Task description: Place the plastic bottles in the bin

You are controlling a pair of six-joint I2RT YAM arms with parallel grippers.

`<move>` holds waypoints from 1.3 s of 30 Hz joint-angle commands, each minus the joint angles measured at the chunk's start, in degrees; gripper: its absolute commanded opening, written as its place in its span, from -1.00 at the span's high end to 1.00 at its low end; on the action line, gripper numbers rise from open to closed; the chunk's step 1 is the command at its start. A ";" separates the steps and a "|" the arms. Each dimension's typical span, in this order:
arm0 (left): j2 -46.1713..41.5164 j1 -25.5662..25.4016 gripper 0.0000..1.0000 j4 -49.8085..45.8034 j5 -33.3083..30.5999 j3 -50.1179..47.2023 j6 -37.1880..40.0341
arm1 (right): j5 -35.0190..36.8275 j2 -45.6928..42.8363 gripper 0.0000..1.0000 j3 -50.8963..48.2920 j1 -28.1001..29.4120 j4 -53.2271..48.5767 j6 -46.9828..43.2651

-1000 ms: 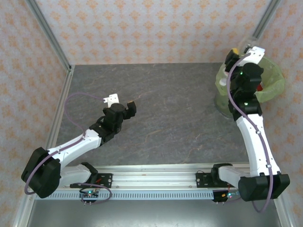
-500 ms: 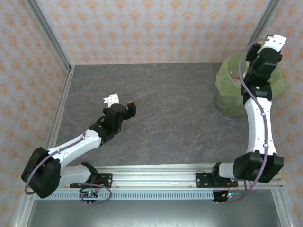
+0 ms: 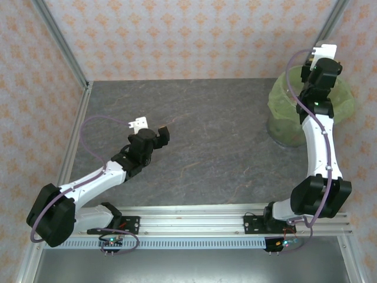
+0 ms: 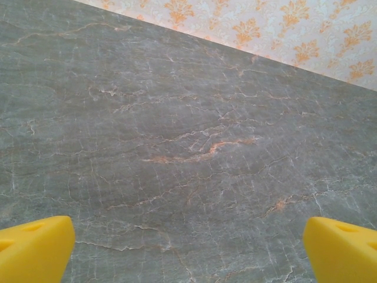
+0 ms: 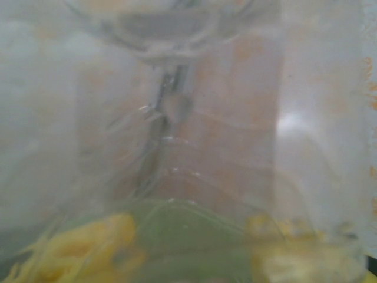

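Yellow fingertips (image 4: 32, 250) of the left gripper (image 4: 188, 253) sit at the two bottom corners of its wrist view, spread wide. Between them we see the grey marbled table (image 4: 177, 118), with an orange vein running across it. From above, we find the left arm (image 3: 100, 177) stretched low over the left half of the table. Its gripper points toward the middle, well apart from the bin (image 3: 281, 112).

In the right wrist view the fingers (image 5: 88, 250) are soft yellow blurs, low at either side. We see them through a clear plastic bottle (image 5: 177, 118) that sits between them, right up against the lens — the right gripper (image 5: 188, 253) is closed on it. The plastic is so close that we cannot make out a label or a cap. A greenish patch shows through it at the bottom.

From above, the right arm (image 3: 318, 141) is raised and bent over the bin, which stands at the far right corner of the table by the patterned wall (image 3: 194, 35). Its lime-green liner is folded over the rim, and the gripper hangs above the bin's far side — what lies inside is too dim for us to tell.
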 commanded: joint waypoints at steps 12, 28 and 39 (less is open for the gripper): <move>3.11 0.65 -1.00 -1.01 0.08 3.14 -0.59 | 3.20 -3.03 -0.91 -6.75 1.89 0.99 -23.64; 1.35 0.82 -1.00 -2.13 -1.48 3.09 -2.09 | -3.62 -4.16 -0.98 4.89 2.02 -14.54 -2.33; 0.76 1.14 -1.00 -3.11 -2.21 2.32 -2.71 | -6.76 -2.63 -0.99 7.87 1.96 -30.02 18.16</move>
